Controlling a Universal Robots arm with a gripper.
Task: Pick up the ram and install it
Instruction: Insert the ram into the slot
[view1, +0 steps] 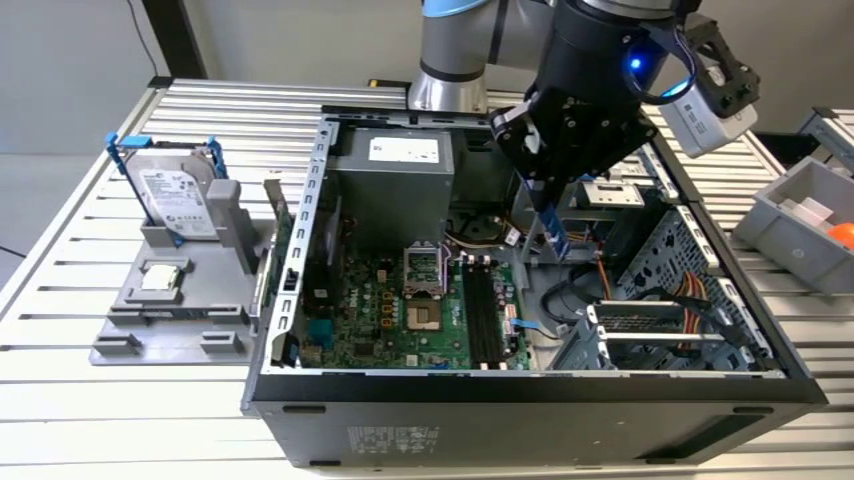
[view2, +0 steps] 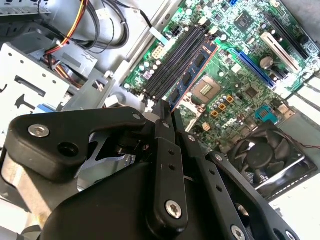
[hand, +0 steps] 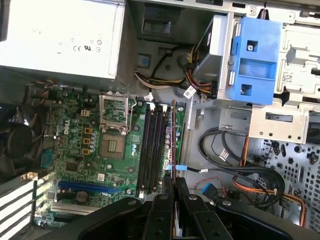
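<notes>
The thin, flat, narrow blue circuit-board stick, the ram (view1: 549, 224), hangs edge-down from the black two-fingered claw (view1: 545, 186), whose fingers are pressed together on the stick's middle part, so it is pinched by its flat faces and carried above the open grey computer case (view1: 534, 385) that lies on the ribbed metal table (view1: 80, 400). In the exterior view the ram sits just below the claw, over the far right part of the green motherboard (view1: 400, 320), a little to the exterior view's right of the long black memory slots (view1: 483, 318) and apart from them, not yet seated. In both wrist views the stick (view2: 192, 75) (hand: 173, 135) runs out from between the fingers, lying roughly along the line of the slots (hand: 150, 150). Judged by its look, the ram is light and stiff but fragile: it would tolerate little bending, its chips and edge contacts are best left untouched, and a hold on the bare board faces near the middle, as here, seems sensible. At the exterior view's left, well apart, a silver hard drive in a blue frame (view1: 174, 195) stands on a grey holder (view1: 167, 320).
</notes>
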